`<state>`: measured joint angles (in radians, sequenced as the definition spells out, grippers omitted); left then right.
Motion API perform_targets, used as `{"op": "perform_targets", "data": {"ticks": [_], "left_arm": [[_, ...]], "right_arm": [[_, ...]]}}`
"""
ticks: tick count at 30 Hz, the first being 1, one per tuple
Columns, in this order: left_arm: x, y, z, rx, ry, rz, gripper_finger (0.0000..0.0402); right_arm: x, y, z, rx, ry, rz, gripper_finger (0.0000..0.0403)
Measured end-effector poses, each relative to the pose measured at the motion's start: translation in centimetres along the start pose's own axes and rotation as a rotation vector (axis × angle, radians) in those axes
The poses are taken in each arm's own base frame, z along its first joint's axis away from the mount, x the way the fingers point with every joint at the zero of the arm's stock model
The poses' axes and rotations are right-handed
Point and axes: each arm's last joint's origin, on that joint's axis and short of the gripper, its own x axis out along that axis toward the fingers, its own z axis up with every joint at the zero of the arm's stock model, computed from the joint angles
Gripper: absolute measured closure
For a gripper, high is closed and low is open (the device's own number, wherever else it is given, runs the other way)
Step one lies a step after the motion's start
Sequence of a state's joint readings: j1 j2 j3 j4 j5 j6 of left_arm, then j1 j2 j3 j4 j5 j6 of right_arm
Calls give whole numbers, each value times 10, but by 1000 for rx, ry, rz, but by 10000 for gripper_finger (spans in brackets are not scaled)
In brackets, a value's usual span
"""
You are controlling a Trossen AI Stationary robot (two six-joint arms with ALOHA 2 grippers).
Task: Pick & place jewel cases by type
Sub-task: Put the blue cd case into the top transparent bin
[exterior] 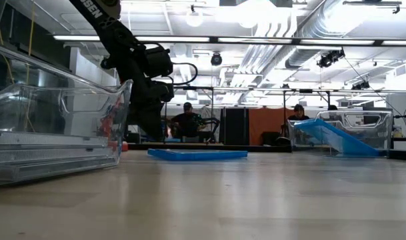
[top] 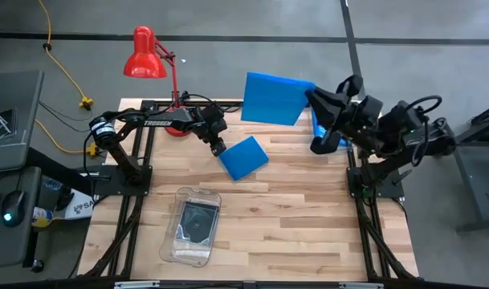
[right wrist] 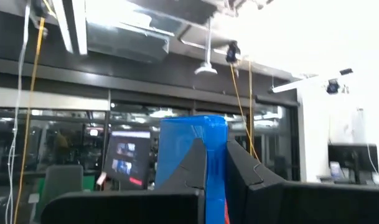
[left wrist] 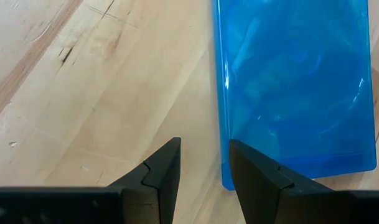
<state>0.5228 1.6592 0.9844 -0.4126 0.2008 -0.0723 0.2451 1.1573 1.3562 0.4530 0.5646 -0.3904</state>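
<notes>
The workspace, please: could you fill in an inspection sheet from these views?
Surface: wooden table, slatted, on a dark frame.
Job's things: one blue case flat at mid-table; another blue case raised in the right gripper; a dark case lies in the clear bin; a second bin at the right holds a slanted blue case.
Clutter: red lamp.
Grippers: left gripper open at the flat case's edge; right shut on its case.
Cables: yellow cord on the floor.
Surroundings: people seated far behind.
</notes>
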Motion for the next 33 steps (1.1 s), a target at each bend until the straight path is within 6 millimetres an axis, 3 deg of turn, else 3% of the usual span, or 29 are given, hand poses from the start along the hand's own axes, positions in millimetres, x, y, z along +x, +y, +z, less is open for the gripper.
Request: {"op": "perform_targets", "data": {"ticks": [9,19,27,33], "left_arm": [[0,0,0,1,0,-10,269],[0,0,0,1,-4,-17,269],[0,-1,0,2,-4,-19,269],[1,-3,0,10,-2,-23,269]], "right_arm": [[23,14,31,-6,-122,93,397],[31,19,51,-37,-249,242,397],[26,26,45,-94,-346,687,397],[22,25,44,-9,-432,1058,398]]}}
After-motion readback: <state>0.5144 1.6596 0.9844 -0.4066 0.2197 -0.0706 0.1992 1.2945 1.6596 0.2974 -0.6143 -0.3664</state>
